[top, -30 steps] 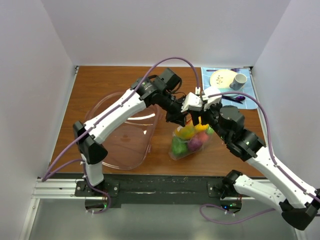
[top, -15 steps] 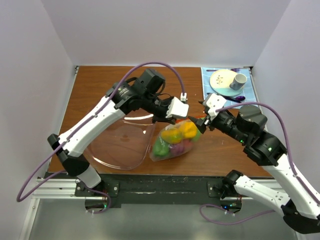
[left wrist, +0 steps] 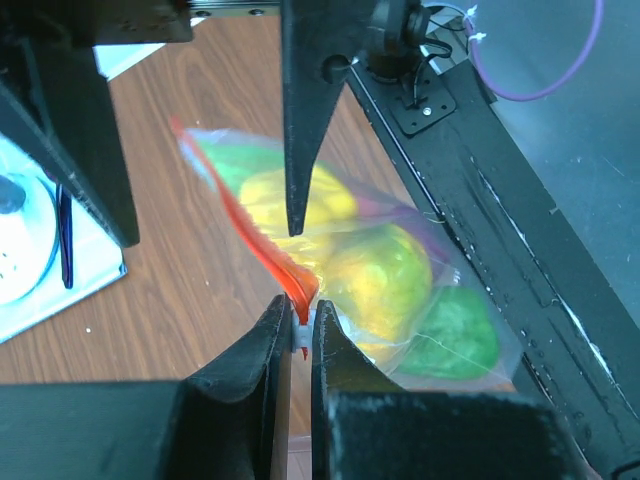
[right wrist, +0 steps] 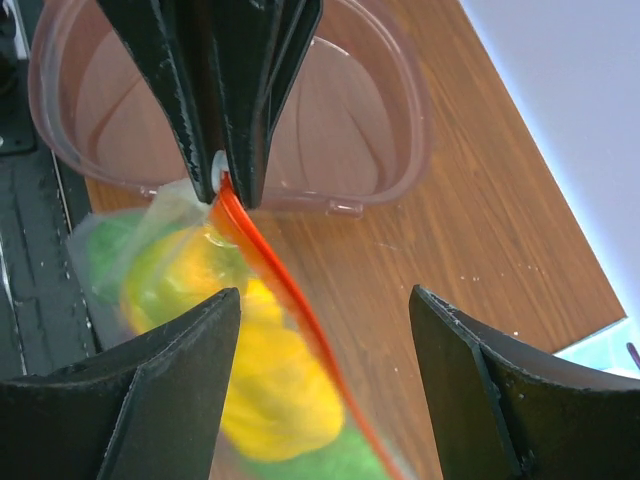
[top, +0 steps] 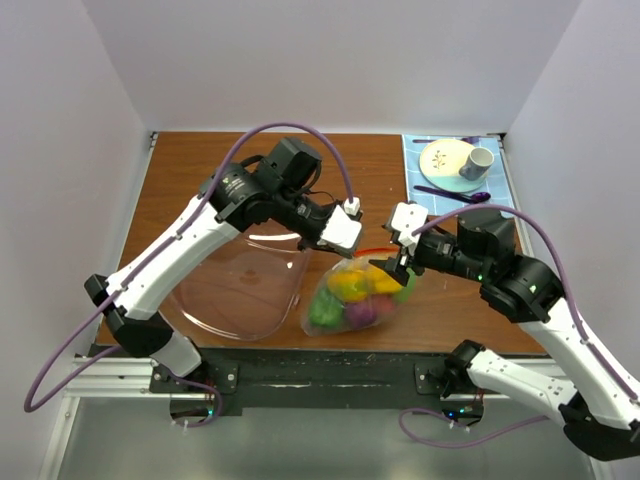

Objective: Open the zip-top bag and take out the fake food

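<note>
Table (top: 200, 165), pink bowl (top: 235, 295) left front, bag (top: 335, 318) just right of it, food (top: 345, 285) inside; left gripper (left wrist: 298, 335) pinched shut on zip strip (left wrist: 250, 240) end, right gripper (right wrist: 325, 300) spread wide astride strip, gripping nothing.

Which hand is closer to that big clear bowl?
Left. The left hand pinches a corner of the bag right beside the bowl; the right hand hangs open over the bag, farther off.

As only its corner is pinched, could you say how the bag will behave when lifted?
Probably floppy: the zip-top bag sags from the left claw pinching its zip strip. Likely bottom-heavy, as the fake food bunches together and may shift.
</note>
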Controlling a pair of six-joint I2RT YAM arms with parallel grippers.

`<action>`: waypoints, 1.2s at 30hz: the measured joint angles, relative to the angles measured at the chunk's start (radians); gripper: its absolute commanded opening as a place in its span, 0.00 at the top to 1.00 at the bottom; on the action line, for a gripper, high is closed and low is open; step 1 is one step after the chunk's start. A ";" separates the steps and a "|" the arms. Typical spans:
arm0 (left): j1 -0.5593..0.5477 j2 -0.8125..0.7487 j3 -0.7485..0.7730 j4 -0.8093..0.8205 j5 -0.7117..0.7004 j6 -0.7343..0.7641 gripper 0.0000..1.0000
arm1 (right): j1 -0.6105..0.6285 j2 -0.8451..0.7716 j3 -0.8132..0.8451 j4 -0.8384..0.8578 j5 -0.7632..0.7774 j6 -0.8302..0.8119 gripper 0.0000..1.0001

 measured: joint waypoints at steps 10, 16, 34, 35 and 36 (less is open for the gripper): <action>-0.001 -0.032 0.003 -0.041 0.011 0.030 1.00 | 0.000 0.068 0.078 -0.020 -0.139 -0.031 0.37; -0.001 -0.037 0.003 -0.042 0.011 0.032 1.00 | 0.000 0.095 0.005 0.002 -0.274 0.007 0.72; -0.006 -0.117 -0.178 0.164 -0.031 -0.179 0.00 | -0.003 -0.029 -0.053 -0.027 -0.242 0.068 1.00; -0.006 -0.120 -0.199 0.181 -0.034 -0.199 0.00 | -0.003 -0.031 -0.053 -0.027 -0.236 0.069 1.00; -0.006 -0.120 -0.215 0.197 -0.037 -0.220 0.00 | -0.003 -0.032 -0.053 -0.029 -0.230 0.071 1.00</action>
